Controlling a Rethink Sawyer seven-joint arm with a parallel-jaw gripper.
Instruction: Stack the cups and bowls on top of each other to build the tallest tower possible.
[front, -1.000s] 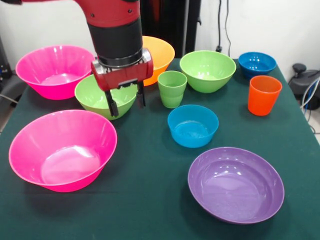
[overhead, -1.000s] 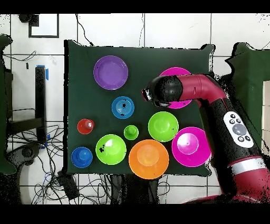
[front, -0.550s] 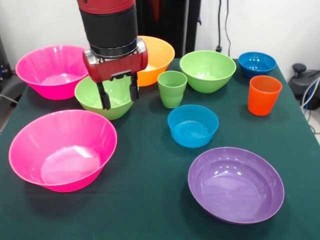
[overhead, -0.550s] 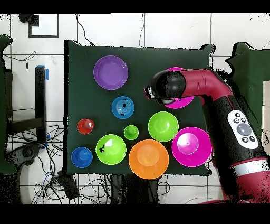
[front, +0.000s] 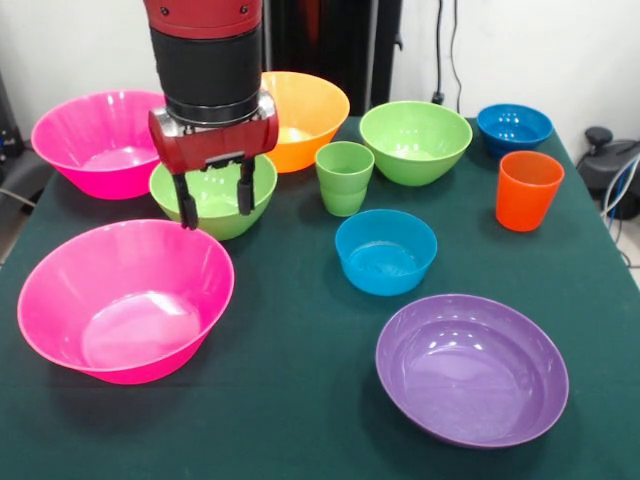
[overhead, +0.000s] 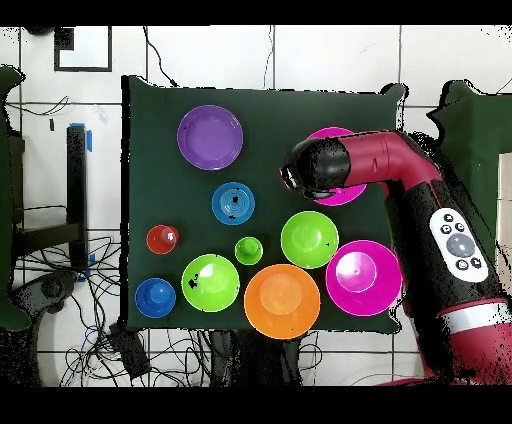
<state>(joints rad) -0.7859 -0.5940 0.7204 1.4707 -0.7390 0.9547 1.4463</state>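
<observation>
My gripper (front: 214, 213) hangs open and holds nothing, just above the far rim of the near pink bowl (front: 125, 300) and in front of a green bowl (front: 262, 192). A second pink bowl (front: 100, 140) sits at the back left, with the orange bowl (front: 310, 110) behind the arm. The light green cup (front: 344, 178) stands upright right of the gripper. Further right are another green bowl (front: 415, 140), a blue bowl (front: 385, 252), a smaller-looking blue bowl (front: 514, 128), the orange cup (front: 528, 190) and the purple bowl (front: 470, 368). Nothing is stacked.
Everything stands on a table under a dark green cloth (front: 300, 410). In the overhead view the red arm (overhead: 400, 185) crosses over the pink bowl (overhead: 332, 134) near the cloth's right edge. Cables lie on the floor beside the table.
The gripper has slid left in the front view, from beside the green cup toward the near pink bowl's far rim. It stayed open. No bowl or cup moved.
</observation>
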